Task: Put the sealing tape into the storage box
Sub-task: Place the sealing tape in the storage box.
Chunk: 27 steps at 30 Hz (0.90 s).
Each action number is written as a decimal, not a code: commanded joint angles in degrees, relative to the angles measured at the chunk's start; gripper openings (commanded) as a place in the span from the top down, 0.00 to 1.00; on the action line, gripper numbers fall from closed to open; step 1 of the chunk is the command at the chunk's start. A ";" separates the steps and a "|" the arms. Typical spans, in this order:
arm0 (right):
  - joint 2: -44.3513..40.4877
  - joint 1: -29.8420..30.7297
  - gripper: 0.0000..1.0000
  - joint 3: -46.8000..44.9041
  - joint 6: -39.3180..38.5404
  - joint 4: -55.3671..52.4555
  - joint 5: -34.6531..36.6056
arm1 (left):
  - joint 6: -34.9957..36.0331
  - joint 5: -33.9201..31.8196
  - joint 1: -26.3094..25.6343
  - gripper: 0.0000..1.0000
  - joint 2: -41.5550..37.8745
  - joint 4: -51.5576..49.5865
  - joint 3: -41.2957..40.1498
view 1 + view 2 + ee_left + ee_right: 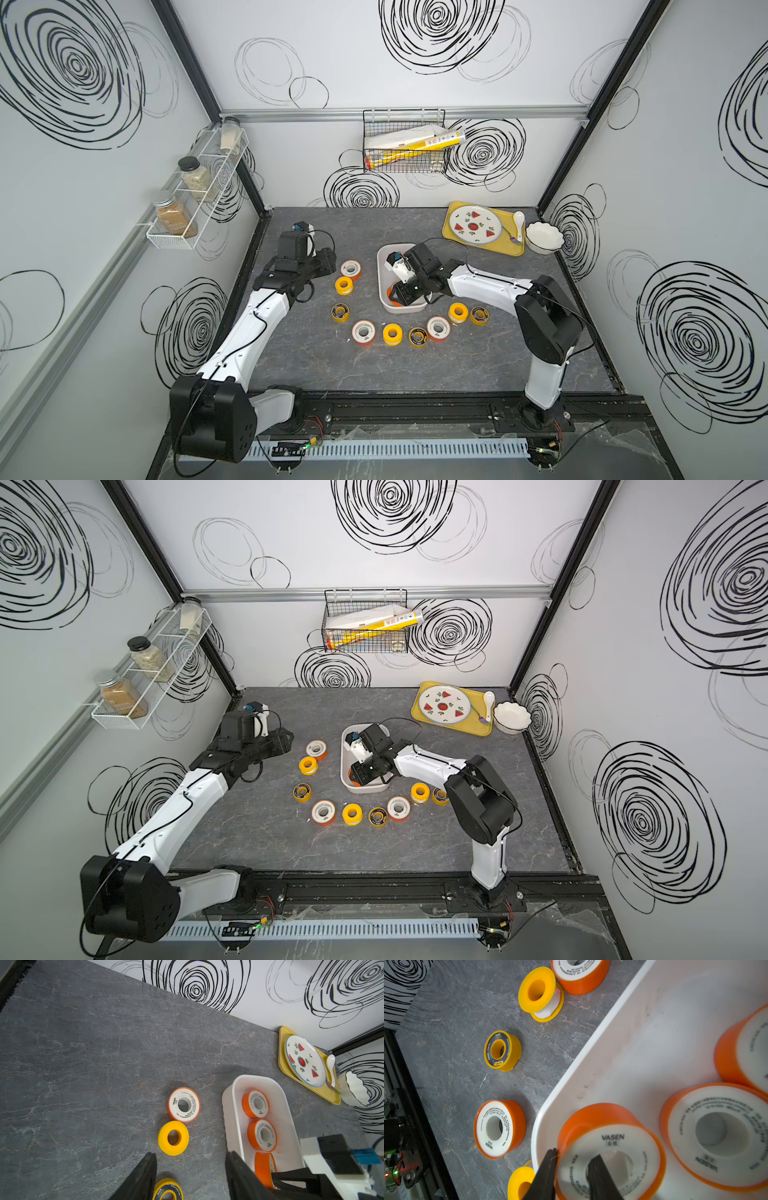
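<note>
The white storage box stands mid-table. My right gripper reaches into its near end, shut on an orange, white-faced spool of sealing tape: one finger sits in the centre hole, the other outside the rim. Two more orange spools lie in the box. Several spools curve around the box on the table, among them an orange one, a yellow one and a yellow, black-faced one. My left gripper hangs open and empty, left of the box.
A yellow tray with a watermelon plate and a spoon lies at the back right, beside a white scalloped bowl. A wire basket hangs on the back wall. A spice rack is mounted on the left wall.
</note>
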 commanded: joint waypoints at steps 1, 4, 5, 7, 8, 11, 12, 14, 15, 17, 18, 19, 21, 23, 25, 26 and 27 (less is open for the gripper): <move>0.82 0.44 0.73 1.16 -0.84 -2.41 1.45 | -0.31 0.70 0.69 0.40 0.58 1.36 -0.01; 1.19 0.44 0.73 0.95 -0.93 -3.36 2.77 | -0.24 0.64 0.69 0.40 0.54 1.34 -0.11; 1.34 0.44 0.73 0.91 -1.02 -3.70 3.27 | -0.27 0.67 0.67 0.40 0.58 1.28 -0.04; 1.54 0.42 0.73 0.81 -1.17 -4.20 3.97 | -0.24 0.63 0.64 0.40 0.58 1.24 0.01; 1.65 0.44 0.73 0.69 -1.20 -4.46 4.30 | -0.29 0.77 0.63 0.40 0.58 1.23 -0.03; 1.81 0.47 0.73 0.46 -1.34 -4.88 4.57 | -0.26 0.69 0.65 0.40 0.57 1.28 -0.08; 1.89 0.44 0.73 0.34 -1.37 -4.98 4.66 | -0.31 0.76 0.67 0.40 0.59 1.29 -0.04; 1.90 0.47 0.73 0.31 -1.37 -5.24 4.87 | -0.28 0.70 0.72 0.40 0.58 1.24 0.02; 1.98 0.53 0.73 0.32 -1.33 -5.43 5.01 | -0.28 0.71 0.68 0.40 0.58 1.29 -0.02; 1.98 0.52 0.73 0.24 -1.45 -5.78 5.51 | -0.25 0.63 0.65 0.40 0.63 1.19 -0.02; 1.98 0.50 0.72 0.14 -1.47 -5.88 5.75 | -0.28 0.63 0.63 0.40 0.58 1.20 0.03; 2.06 0.50 0.72 0.03 -1.54 -6.05 6.08 | -0.25 0.69 0.64 0.40 0.58 1.24 -0.02; 2.25 0.49 0.72 0.00 -1.63 -6.52 6.83 | -0.32 0.70 0.63 0.40 0.71 1.13 0.01; 2.26 0.52 0.72 0.05 -1.81 -6.93 7.41 | -0.28 0.76 0.63 0.40 0.71 1.18 -0.02; 2.24 0.47 0.72 -0.18 -1.76 -7.00 7.97 | -0.30 0.74 0.63 0.40 0.68 1.20 0.00; 2.16 0.48 0.72 -0.19 -1.79 -7.18 8.23 | -0.27 0.73 0.69 0.40 0.76 1.20 -0.02; 2.14 0.44 0.72 -0.19 -1.81 -7.29 8.67 | -0.23 0.71 0.66 0.40 0.77 1.20 0.00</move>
